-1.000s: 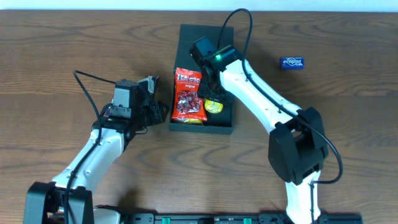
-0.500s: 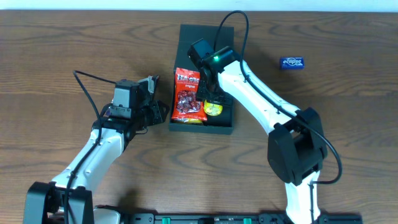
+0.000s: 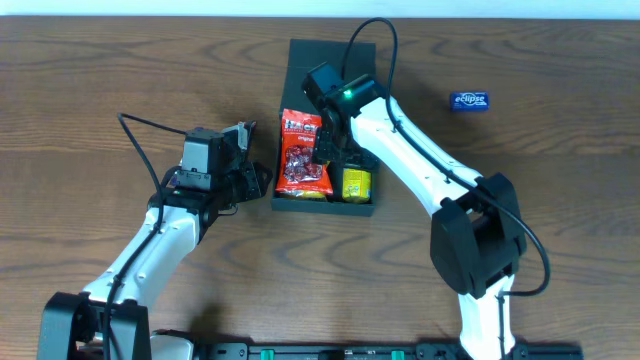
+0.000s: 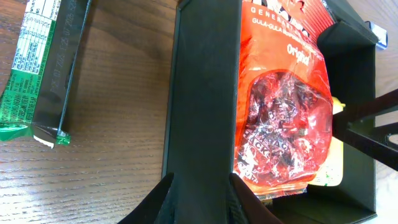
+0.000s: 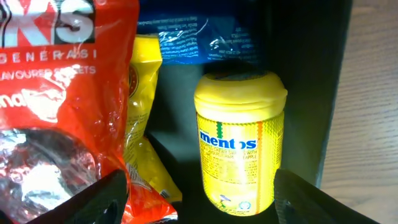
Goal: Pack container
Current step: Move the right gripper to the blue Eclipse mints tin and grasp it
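Observation:
The container (image 3: 362,208) is a dark green box, its flap lid (image 3: 310,58) open at the far end. In it lie a red candy packet (image 3: 303,152), a yellow Mentos bottle (image 3: 355,183), a yellow packet (image 5: 142,124) and a blue packet (image 5: 199,40). My right gripper (image 5: 199,199) is open just above the box, its fingers either side of the Mentos bottle (image 5: 239,140), which lies flat and free. My left gripper (image 4: 202,193) is partly open beside the container's left wall (image 4: 202,93) near the front corner.
A green wrapped bar (image 4: 43,68) lies on the wooden table just left of the box. A blue Eclipse gum pack (image 3: 467,100) lies on the table to the far right. The right arm reaches over the box from the right.
The Mentos bottle, held end-up over the box before, now lies flat in the box's front right. My right gripper has let go of it. The left arm has not moved.

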Action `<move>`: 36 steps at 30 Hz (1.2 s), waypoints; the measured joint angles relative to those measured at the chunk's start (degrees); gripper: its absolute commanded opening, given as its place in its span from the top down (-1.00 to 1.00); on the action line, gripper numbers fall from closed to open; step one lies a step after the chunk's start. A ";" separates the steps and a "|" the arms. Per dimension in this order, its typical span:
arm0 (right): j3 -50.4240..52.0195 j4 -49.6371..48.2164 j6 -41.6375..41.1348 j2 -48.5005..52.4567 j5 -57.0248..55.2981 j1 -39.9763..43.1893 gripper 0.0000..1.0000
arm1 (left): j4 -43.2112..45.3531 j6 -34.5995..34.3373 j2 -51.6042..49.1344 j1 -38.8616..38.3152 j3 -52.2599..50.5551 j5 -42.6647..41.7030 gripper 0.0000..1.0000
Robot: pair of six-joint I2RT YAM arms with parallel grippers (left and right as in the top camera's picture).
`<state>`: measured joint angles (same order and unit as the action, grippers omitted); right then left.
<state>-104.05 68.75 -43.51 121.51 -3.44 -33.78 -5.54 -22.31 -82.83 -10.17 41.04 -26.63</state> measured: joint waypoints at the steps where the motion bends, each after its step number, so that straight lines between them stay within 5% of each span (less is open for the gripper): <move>1: 0.00 0.02 0.85 0.00 -0.02 0.00 -0.41 | 0.00 0.00 0.00 0.00 0.00 0.00 0.46; 14: -1.42 -0.44 8.94 -10.23 -4.00 8.37 -0.47 | -0.09 0.00 0.00 0.00 0.00 0.00 0.46; 21: -2.89 -2.29 -2.01 -12.11 -2.99 27.08 -0.63 | -0.15 0.00 0.00 0.00 0.00 0.00 0.46; 24: -2.82 -5.51 -7.28 -9.88 -0.35 32.02 -0.99 | -0.17 0.00 0.00 0.00 0.00 0.00 0.46; 36: -2.71 -18.53 -14.29 -7.50 1.86 34.97 -0.98 | -0.17 0.00 0.00 0.00 0.00 0.00 0.46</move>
<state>-106.76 50.22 -57.80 114.02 -1.58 1.19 -5.72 -22.31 -82.83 -10.17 41.04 -26.63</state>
